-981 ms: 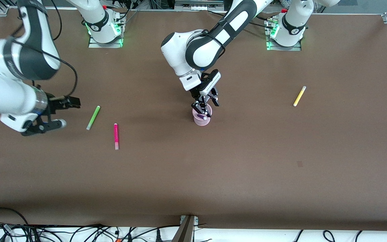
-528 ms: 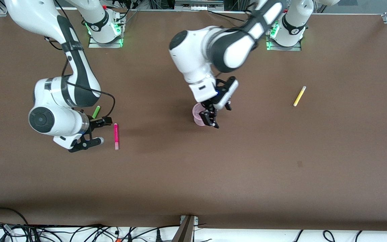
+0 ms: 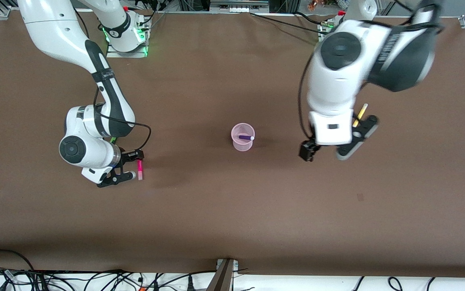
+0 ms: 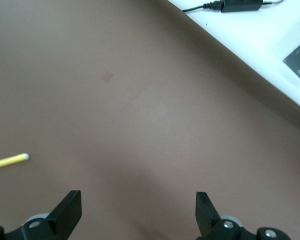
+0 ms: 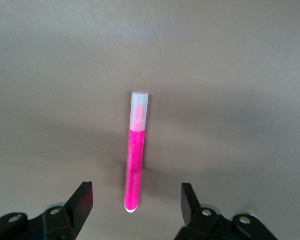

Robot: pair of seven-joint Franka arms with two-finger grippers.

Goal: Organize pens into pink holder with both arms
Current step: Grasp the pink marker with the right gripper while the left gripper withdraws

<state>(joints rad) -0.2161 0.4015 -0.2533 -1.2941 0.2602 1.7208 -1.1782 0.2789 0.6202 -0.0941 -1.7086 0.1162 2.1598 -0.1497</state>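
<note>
The pink holder (image 3: 242,142) stands mid-table with the purple pen (image 3: 244,138) inside it. My right gripper (image 3: 135,164) is open and low over the magenta pen (image 3: 139,166). In the right wrist view the magenta pen (image 5: 134,160) lies on the table with its end between the open fingers of that gripper (image 5: 137,202). My left gripper (image 3: 326,153) is open and empty, up over the table beside the yellow pen (image 3: 361,112). That gripper (image 4: 138,210) and the yellow pen (image 4: 9,161) also show in the left wrist view. The green pen (image 3: 113,140) is mostly hidden by the right arm.
The brown table (image 3: 232,210) runs to a white edge strip with cables (image 3: 95,281) nearest the front camera. That strip and a cable (image 4: 260,30) also show in the left wrist view. The arm bases (image 3: 125,36) stand along the table's opposite edge.
My left gripper has left the purple pen in the holder and swung toward the left arm's end, near the yellow pen. My right gripper has moved past the green pen and down over the magenta pen.
</note>
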